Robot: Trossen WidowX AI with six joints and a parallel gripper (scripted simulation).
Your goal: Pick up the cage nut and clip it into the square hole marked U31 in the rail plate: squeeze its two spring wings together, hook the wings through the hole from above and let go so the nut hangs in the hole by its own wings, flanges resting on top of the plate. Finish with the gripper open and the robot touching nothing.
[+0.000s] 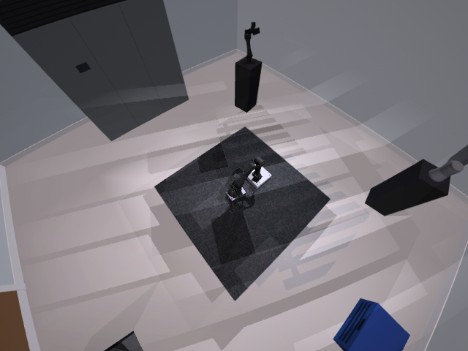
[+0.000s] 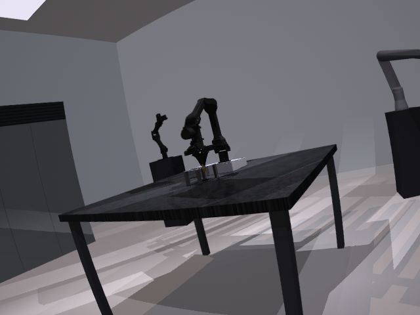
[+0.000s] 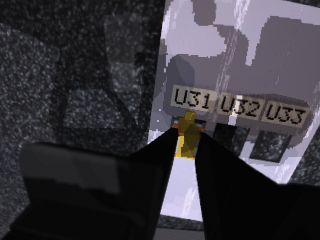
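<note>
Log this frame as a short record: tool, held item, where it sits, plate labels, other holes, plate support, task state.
tool: closed on the cage nut, gripper
held item: yellow, with orange parts at its sides
position: over the U31 hole, overlapping it in the wrist view; seating depth cannot be told
rail plate: light, raised on legs above the dark table
labels: U31, U32, U33, left to right in the wrist view
other holes: U32 and U33, no nut visible
task state: unfinished, nut not released
</note>
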